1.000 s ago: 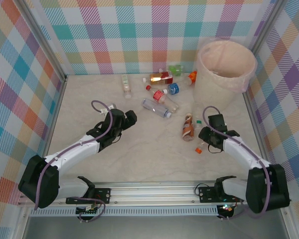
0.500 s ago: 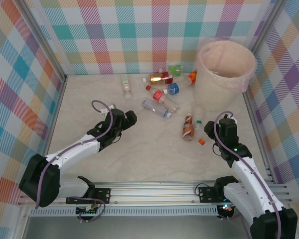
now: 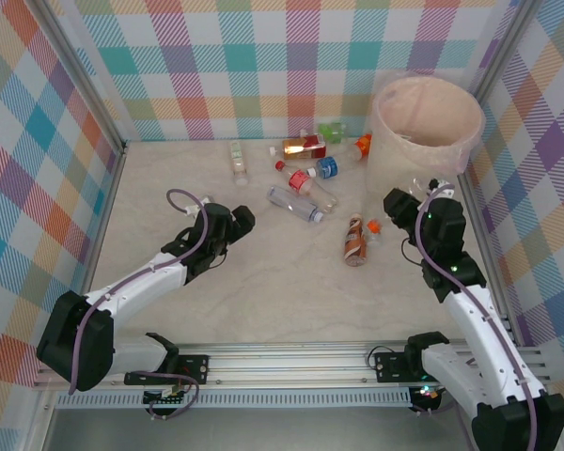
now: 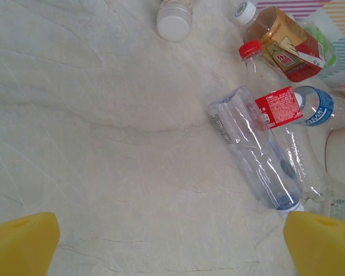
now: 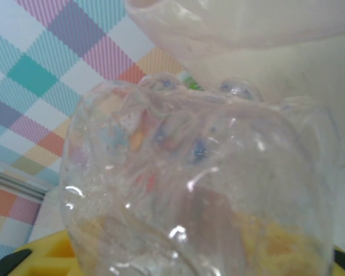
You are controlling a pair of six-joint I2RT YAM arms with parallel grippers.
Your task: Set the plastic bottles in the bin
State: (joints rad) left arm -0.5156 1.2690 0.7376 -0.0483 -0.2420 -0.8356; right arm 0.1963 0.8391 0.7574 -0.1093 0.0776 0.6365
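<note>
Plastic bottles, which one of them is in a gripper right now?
The clear plastic bottle clamped in the right gripper, held up beside the round cream-pink bin. The rest lie loose on the pale marbled table.

the left arm [image 3: 136, 285] and right arm [image 3: 484, 319] are white with black joints. a purple cable [image 3: 206, 225] runs along each. the fingers [image 4: 20, 244] are yellow.

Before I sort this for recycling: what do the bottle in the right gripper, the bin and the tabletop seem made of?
The held bottle: thin clear glossy plastic; the plaid wall shows through it. The bin: probably matte cream-pink plastic, filmy liner. The tabletop: pale veined marble look, possibly laminate.
</note>
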